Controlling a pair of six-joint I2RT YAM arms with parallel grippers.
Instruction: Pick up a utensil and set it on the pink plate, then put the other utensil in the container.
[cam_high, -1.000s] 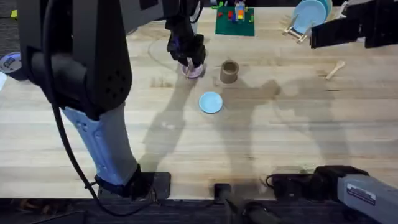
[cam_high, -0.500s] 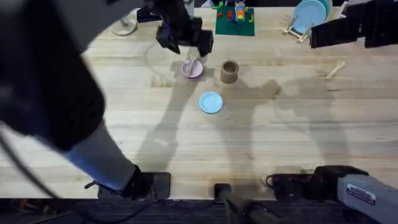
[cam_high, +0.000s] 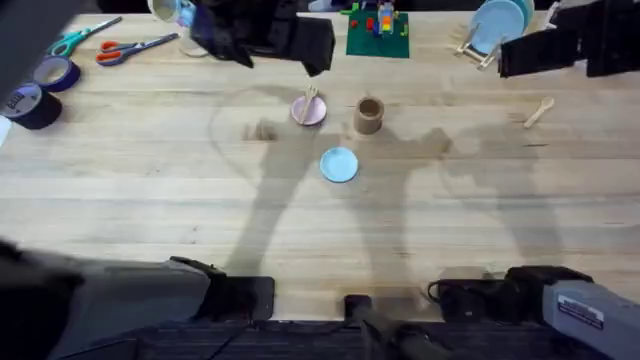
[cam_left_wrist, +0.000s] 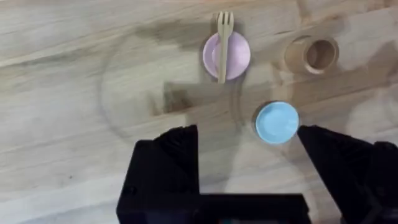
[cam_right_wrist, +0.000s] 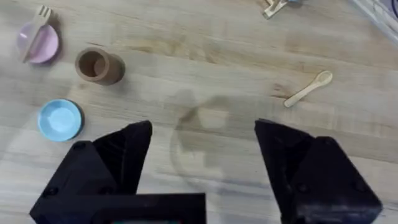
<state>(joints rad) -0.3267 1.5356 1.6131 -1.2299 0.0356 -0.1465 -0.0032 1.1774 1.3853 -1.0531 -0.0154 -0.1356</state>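
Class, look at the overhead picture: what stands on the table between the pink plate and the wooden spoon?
The brown container stands beside the pink plate; from there to the spoon is bare wood, as the right wrist view also shows.

Left gripper raised at far centre-left, fingers spread wide, empty. Right gripper high at far right, fingers likewise apart, holding nothing.

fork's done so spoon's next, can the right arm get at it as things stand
Probably yes: the spoon lies alone on bare table, nothing beside it, and the right gripper is open above that side.
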